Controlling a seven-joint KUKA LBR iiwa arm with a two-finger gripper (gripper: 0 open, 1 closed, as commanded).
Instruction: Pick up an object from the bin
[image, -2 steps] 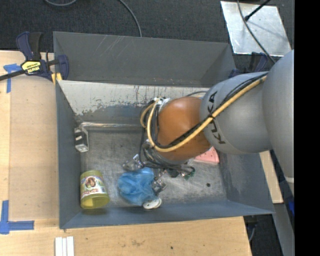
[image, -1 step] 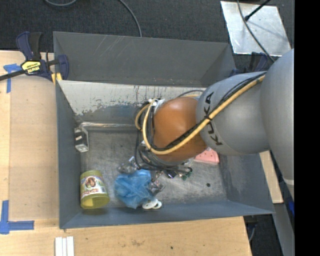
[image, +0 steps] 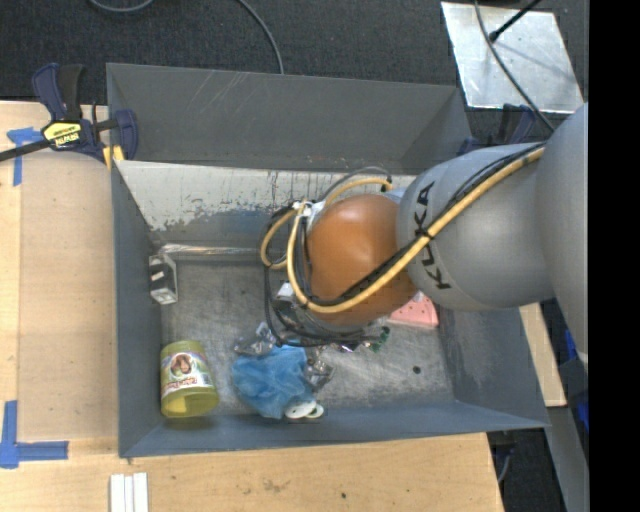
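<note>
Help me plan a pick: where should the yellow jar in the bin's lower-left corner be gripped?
Probably across its labelled middle, from straight above: the yellow jar appears to lie on its side, label up, round flanks exposed. The bin wall crowds one flank.

The grey arm (image: 490, 235) enters from the right and slants down to the left, its last link marked KUKA. An orange domed cover (image: 352, 255) caps the wrist, with yellow and black cables (image: 294, 245) looped round it. The claw (image: 310, 345) hangs beneath the cover, directed downward and largely hidden by it.
</note>
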